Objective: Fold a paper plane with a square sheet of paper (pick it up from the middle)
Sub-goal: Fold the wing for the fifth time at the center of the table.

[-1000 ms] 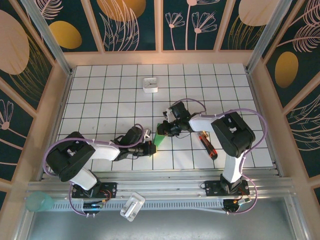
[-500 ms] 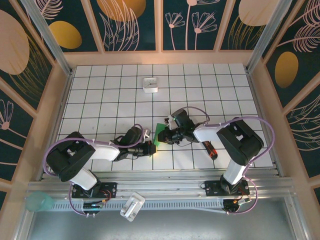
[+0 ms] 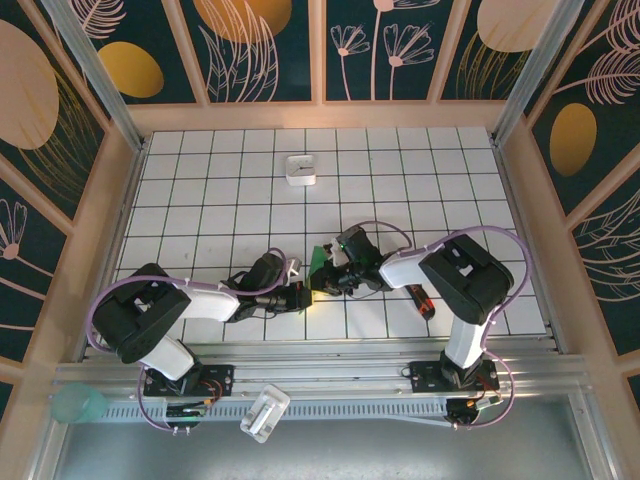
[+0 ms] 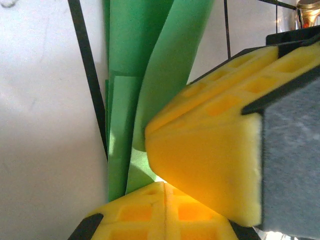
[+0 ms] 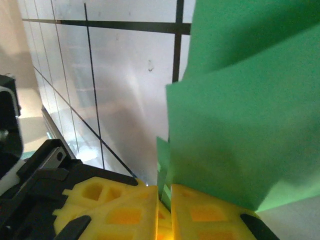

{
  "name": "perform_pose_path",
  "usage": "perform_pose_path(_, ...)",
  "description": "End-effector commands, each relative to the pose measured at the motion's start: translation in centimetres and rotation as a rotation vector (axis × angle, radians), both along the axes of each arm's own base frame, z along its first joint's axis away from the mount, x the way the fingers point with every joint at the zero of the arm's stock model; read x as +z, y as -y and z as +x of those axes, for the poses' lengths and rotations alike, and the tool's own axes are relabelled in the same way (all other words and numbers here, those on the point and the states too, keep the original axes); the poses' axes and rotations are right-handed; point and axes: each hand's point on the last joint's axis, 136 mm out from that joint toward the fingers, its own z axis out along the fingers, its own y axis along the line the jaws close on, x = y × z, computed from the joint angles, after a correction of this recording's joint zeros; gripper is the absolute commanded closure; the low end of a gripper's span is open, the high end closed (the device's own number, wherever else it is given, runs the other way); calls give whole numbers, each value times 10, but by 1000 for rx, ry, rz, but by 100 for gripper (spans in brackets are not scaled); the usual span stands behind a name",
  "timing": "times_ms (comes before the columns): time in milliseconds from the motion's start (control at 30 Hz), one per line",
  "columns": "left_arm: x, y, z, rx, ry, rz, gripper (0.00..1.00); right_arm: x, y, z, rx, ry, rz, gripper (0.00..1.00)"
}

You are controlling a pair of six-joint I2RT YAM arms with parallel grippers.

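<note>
The square sheet of paper (image 3: 317, 268), bright green and folded into narrow layered flaps, stands up off the tiles between my two grippers. My right gripper (image 3: 328, 274) comes in from the right, its yellow jaws nearly together with a green edge (image 5: 240, 125) pinched in the gap (image 5: 165, 192). My left gripper (image 3: 302, 296) lies low on the floor just below the paper. Its jaws are pressed shut (image 4: 165, 186), with no green in the seam, and the paper (image 4: 135, 45) rises right behind the tips. A right finger (image 4: 210, 145) looms over them.
A small white box (image 3: 301, 169) sits on the far tiles. The red-and-black screwdriver (image 3: 418, 294) lies partly under the right forearm. A white object (image 3: 264, 412) and a teal cup (image 3: 78, 404) rest by the front rail. Wooden walls (image 3: 112, 215) ring the tiled floor.
My right gripper slid down and left toward the left gripper and narrowed its jaws onto the green paper, which now stands more upright. The left arm stayed still.
</note>
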Motion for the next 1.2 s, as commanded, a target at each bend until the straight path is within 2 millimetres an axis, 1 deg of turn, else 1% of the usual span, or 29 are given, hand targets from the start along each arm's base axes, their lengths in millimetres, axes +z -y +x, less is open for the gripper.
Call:
perform_pose_path(0, -46, -35, -34, -7, -164, 172, 100, -7, 0, 5, -2, 3, -11, 86)
perform_pose_path(333, -59, -47, -44, -53, -174, 242, 100, -25, 20, 29, -29, 10, -89, 86)
perform_pose_path(567, -70, -57, -53, -75, -192, 283, 100, -27, 34, 49, -60, 24, -115, 86)
perform_pose_path(700, -72, -60, -57, -81, -197, 292, 100, -30, 43, 59, -76, 31, -135, 86)
perform_pose_path(800, -73, -61, -58, -82, -200, 295, 100, -31, 51, 71, -100, 37, -144, 86)
perform_pose_path(867, -74, -62, -58, -84, -199, 298, 100, -34, 52, 74, -97, 43, -152, 86)
perform_pose_path(967, -75, -63, -59, -86, -199, 303, 100, -36, 67, 91, -141, 41, -156, 86)
perform_pose_path(1167, -74, -63, -59, -85, -197, 301, 100, -41, 83, 109, -182, 39, -185, 86)
